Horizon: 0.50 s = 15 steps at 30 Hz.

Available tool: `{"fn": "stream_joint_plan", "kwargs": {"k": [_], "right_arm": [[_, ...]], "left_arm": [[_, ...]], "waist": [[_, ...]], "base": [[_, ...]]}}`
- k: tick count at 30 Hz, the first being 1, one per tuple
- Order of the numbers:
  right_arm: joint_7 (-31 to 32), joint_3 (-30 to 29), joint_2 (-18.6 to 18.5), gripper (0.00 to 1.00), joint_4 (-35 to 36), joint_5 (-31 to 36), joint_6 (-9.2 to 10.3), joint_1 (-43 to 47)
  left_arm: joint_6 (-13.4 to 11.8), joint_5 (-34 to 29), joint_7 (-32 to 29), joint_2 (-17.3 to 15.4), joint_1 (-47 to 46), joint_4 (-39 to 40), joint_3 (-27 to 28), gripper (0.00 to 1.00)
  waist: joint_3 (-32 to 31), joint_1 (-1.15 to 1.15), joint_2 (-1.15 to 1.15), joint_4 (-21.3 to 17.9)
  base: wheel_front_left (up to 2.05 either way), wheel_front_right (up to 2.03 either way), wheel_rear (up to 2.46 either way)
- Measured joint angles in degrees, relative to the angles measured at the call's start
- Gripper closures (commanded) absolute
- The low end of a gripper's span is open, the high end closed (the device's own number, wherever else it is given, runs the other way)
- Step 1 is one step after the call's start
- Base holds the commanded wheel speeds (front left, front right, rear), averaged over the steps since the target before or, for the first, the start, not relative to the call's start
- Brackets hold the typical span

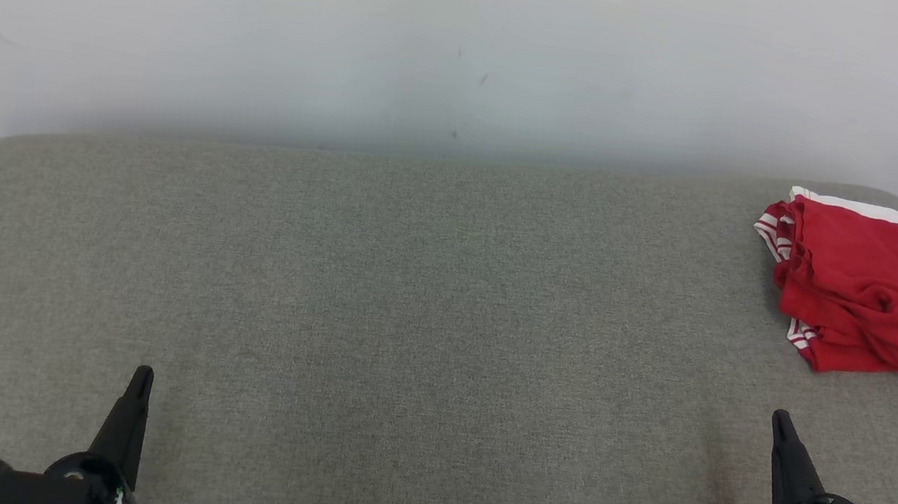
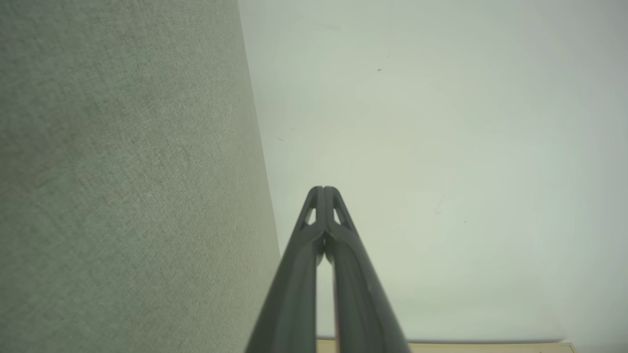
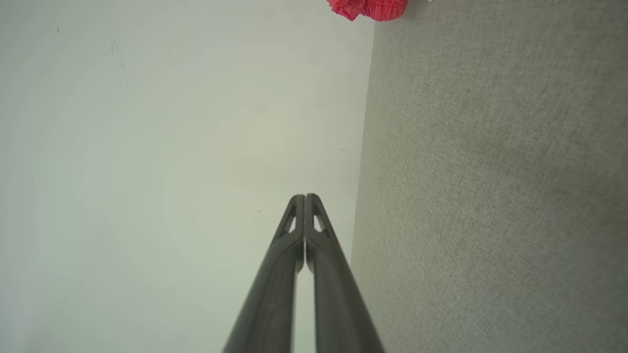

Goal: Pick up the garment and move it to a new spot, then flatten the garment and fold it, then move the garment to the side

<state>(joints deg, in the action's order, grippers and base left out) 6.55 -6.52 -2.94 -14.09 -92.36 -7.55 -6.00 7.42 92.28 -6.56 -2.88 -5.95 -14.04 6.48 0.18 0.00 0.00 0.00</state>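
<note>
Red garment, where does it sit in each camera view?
Head view: red garment far right, on the grey surface.
Right wrist view: red garment at top edge, right of centre.
Left wrist view: grey surface on the left.
Shared landmark: grey surface meeting the pale wall.

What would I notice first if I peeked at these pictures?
The bright red garment with white stripes, lying bunched at the far right of the grey table. Then two dark pointy shapes: the left gripper at the lower left and the right gripper at the lower right, both shut and holding nothing.
</note>
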Motion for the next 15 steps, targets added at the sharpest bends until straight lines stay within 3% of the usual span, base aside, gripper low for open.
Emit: {"fn": "stream_joint_plan", "kwargs": {"k": [15], "right_arm": [[0.0,0.0,0.01,1.0,0.0,0.0,0.0,-0.01]], "left_arm": [[0.0,0.0,0.0,0.0,-0.01,0.0,0.0,1.0]], "waist": [[0.0,0.0,0.0,0.0]], "base": [[0.0,0.0,0.0]]}}
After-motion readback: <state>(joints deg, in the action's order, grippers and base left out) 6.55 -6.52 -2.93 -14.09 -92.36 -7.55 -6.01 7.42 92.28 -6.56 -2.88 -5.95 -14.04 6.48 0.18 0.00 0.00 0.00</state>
